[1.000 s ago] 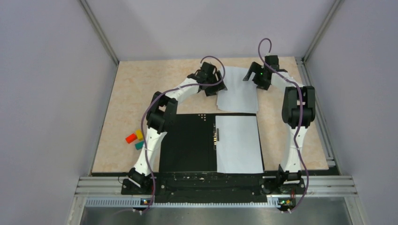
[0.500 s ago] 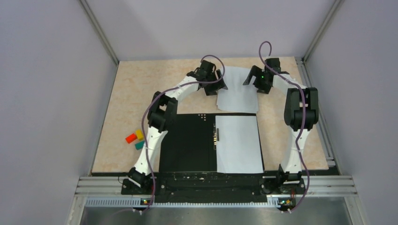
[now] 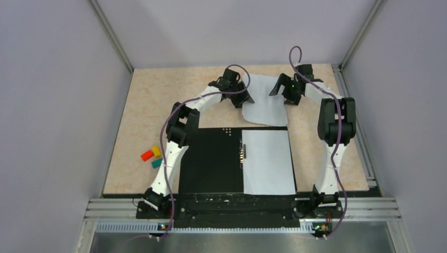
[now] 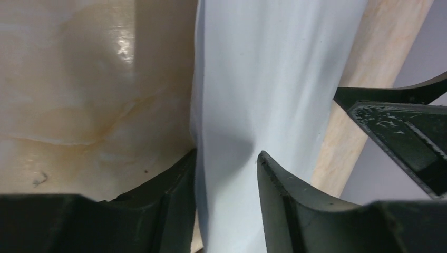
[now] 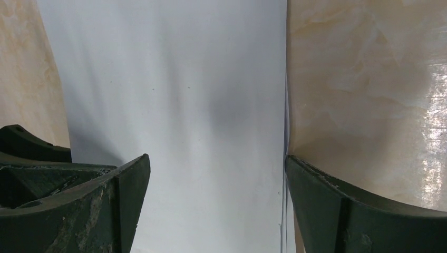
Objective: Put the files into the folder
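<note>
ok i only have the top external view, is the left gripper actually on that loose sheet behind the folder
observer: The left wrist view shows the loose sheet buckled up between the fingers of the left gripper, with the jaws apart and not clamped flat.
operator: and the right one
observer: The right gripper hangs wide open over the same sheet, and one finger sits past the paper's edge over bare table.
</note>
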Available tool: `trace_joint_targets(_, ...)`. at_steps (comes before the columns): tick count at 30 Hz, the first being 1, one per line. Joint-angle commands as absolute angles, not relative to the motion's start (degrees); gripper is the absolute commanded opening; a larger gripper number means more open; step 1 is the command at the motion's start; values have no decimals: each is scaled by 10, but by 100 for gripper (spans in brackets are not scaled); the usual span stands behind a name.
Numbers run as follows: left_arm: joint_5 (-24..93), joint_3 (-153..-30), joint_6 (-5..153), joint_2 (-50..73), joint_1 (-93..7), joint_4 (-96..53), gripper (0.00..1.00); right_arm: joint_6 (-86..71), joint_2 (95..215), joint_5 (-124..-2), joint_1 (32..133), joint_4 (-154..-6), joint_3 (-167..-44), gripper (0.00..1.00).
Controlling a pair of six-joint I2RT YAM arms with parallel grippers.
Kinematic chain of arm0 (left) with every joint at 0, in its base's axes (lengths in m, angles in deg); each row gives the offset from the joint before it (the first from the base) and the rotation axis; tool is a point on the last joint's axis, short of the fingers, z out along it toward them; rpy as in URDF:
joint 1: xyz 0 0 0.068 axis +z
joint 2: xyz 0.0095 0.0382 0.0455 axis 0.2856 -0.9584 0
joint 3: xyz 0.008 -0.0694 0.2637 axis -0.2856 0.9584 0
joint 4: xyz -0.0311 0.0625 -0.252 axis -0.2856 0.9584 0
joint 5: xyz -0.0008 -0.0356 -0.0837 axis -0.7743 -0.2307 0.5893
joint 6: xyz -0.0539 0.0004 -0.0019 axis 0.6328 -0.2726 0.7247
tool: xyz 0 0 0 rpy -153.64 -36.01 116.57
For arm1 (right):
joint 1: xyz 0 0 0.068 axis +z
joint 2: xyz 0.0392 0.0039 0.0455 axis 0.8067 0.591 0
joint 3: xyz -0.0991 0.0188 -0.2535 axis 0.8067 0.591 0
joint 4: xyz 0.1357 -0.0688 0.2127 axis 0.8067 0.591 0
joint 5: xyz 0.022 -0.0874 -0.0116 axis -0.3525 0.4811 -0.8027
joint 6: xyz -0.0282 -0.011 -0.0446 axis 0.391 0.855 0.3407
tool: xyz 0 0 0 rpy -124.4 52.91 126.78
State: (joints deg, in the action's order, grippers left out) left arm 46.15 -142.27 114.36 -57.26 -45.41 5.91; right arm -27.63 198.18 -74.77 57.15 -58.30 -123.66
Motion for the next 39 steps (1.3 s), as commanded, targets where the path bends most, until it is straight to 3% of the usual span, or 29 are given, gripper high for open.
trace_joint_targets(1,483,-1407,1152,-556,-442,51,41,-280,2015,-767,584,-542,-1240,99)
trace_joint_targets(7,498,-1430,1128,-547,-426,60,1,-282,2004,-776,584,-547,-1248,99)
trace_joint_targets(22,517,-1435,954,-332,-425,60,0,-327,1757,-860,573,-678,-1140,99)
trace_joint_targets(39,585,-1292,860,-33,-471,82,0,-525,1462,-1018,552,-1045,-967,99)
